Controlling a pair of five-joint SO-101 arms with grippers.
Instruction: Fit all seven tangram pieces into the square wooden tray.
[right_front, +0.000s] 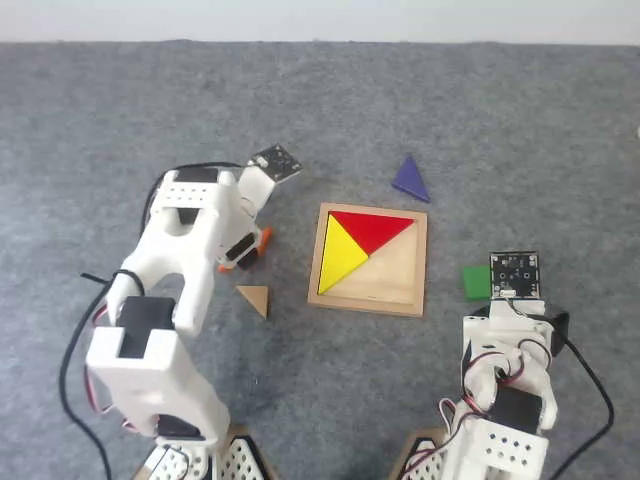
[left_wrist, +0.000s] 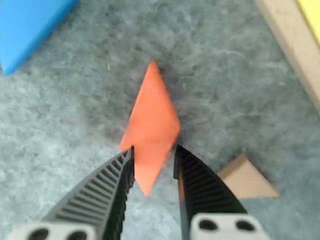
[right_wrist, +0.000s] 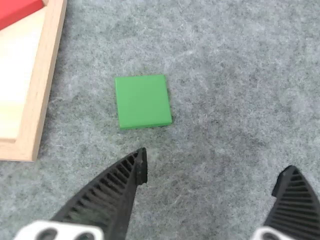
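The square wooden tray (right_front: 418, 262) holds a red triangle (right_front: 372, 228) and a yellow triangle (right_front: 340, 255). In the left wrist view my left gripper (left_wrist: 152, 170) is part open around the near end of an orange parallelogram (left_wrist: 150, 125), just left of the tray (left_wrist: 290, 45). From above, that gripper (right_front: 250, 252) sits over the orange piece (right_front: 263, 238). A tan triangle (right_front: 255, 298) lies close by on the mat. My right gripper (right_wrist: 212, 175) stands open a little short of a green square (right_wrist: 143, 101), which lies right of the tray (right_wrist: 40, 85).
A purple triangle (right_front: 410, 178) lies beyond the tray's far edge. A blue piece (left_wrist: 25, 25) rests past the orange one. The tan triangle (left_wrist: 247, 180) is beside one left finger. Grey felt covers the table (right_front: 520, 130).
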